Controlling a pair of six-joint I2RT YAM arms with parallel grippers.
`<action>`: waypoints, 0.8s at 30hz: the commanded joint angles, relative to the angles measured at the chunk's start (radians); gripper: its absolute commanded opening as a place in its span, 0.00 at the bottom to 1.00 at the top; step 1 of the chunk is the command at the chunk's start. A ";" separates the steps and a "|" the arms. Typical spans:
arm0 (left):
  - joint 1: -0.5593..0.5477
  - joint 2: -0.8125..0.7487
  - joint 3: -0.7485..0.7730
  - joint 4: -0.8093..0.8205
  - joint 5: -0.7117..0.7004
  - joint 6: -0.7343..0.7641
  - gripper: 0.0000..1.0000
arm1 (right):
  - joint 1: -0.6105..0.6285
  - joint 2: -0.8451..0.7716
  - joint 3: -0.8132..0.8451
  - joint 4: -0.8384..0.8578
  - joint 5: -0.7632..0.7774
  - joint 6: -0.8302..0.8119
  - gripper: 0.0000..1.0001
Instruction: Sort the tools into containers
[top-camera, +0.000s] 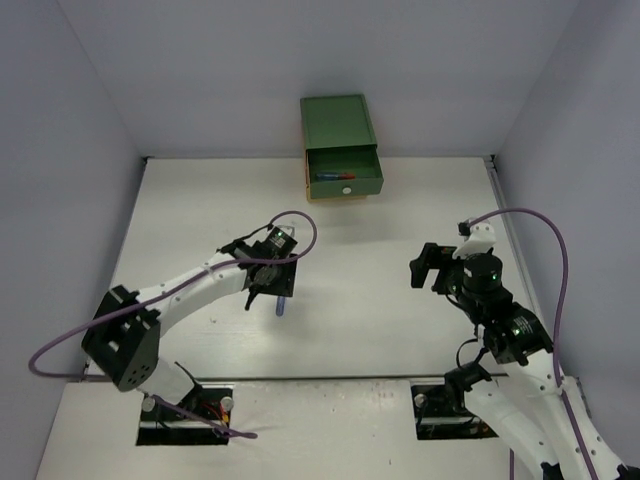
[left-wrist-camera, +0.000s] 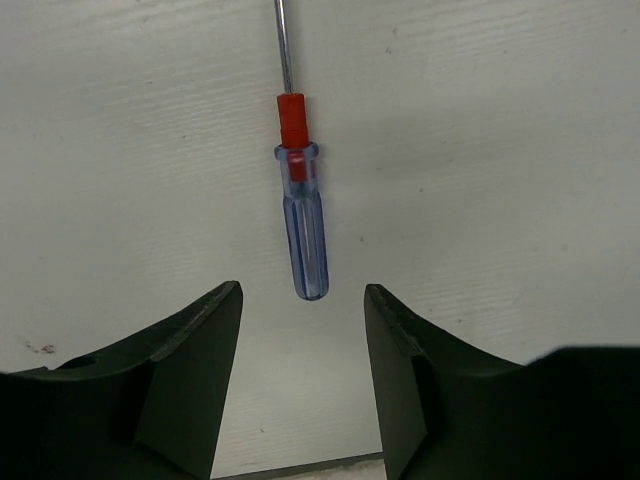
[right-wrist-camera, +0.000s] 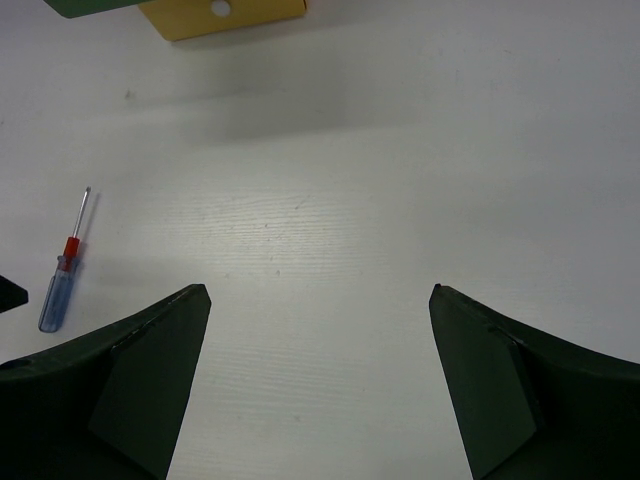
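While the left pincer (left-wrist-camera: 303, 305) hangs low over the white counter (right-wrist-camera: 400, 150), its two dark fingers stand partly apart with nothing between them. A screwdriver (left-wrist-camera: 305, 235) with a clear blue handle and a red collar lies flat on the counter just ahead of the gap. The rounded handle end points back at the opening and the thin metal shaft runs straight away from the pincer. Neither finger touches it.

Off to the side, the right pincer (right-wrist-camera: 318, 290) is spread wide and empty over bare counter. From its own camera the same screwdriver shows well off to its left, beyond its left finger. Far ahead of it and to the left sits the yellow drawer (right-wrist-camera: 230, 15) with its white knob.

Seen from above, the small cabinet (top-camera: 337, 120) stands well beyond both pincers. Its green drawer (top-camera: 345, 187) is pulled out, with a few red and blue tools (top-camera: 330, 176) lying inside.
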 joint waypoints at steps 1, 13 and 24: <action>0.002 0.055 0.015 0.064 0.040 -0.038 0.46 | 0.004 0.021 0.037 0.069 0.010 -0.010 0.89; 0.011 0.181 0.003 0.062 0.059 -0.049 0.30 | 0.005 -0.009 0.029 0.069 -0.009 -0.008 0.89; 0.010 0.163 0.036 0.006 0.013 -0.017 0.00 | 0.005 0.000 0.026 0.071 -0.003 -0.010 0.90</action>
